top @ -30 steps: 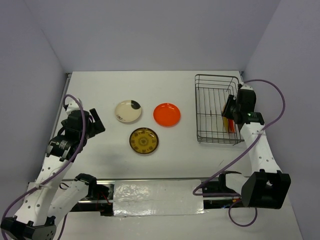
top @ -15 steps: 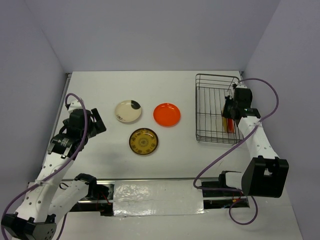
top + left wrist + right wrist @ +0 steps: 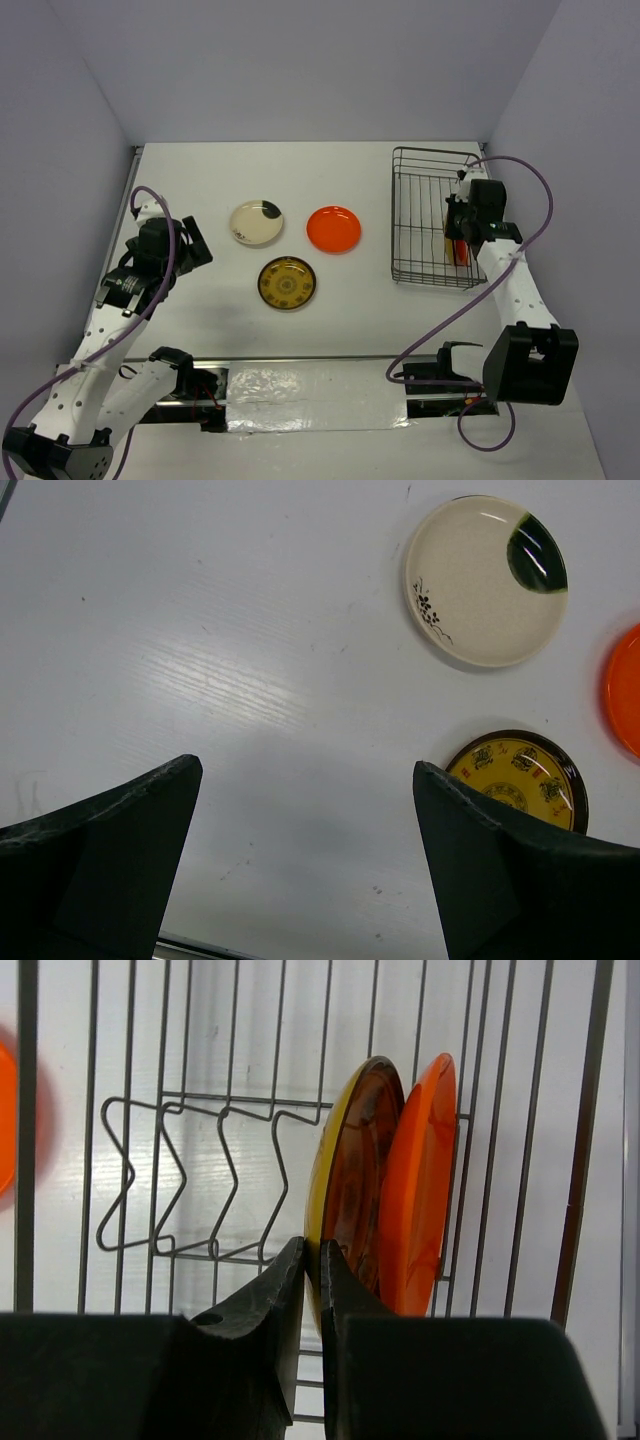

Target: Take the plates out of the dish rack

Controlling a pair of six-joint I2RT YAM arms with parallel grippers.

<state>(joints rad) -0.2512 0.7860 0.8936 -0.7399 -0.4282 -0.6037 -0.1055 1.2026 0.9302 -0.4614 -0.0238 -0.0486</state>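
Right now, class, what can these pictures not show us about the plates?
Right wrist view: the amber plate has its lower rim hidden behind the right pincer; clamped or not, unclear.
Left wrist view: the flat orange plate cut by the right edge.
Top view: plates in the dish rack too small.

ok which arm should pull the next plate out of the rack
Right. The right gripper is inside the dish rack, its fingers pinching the rim of the amber-yellow plate; the left gripper hangs open over the table, far from it.
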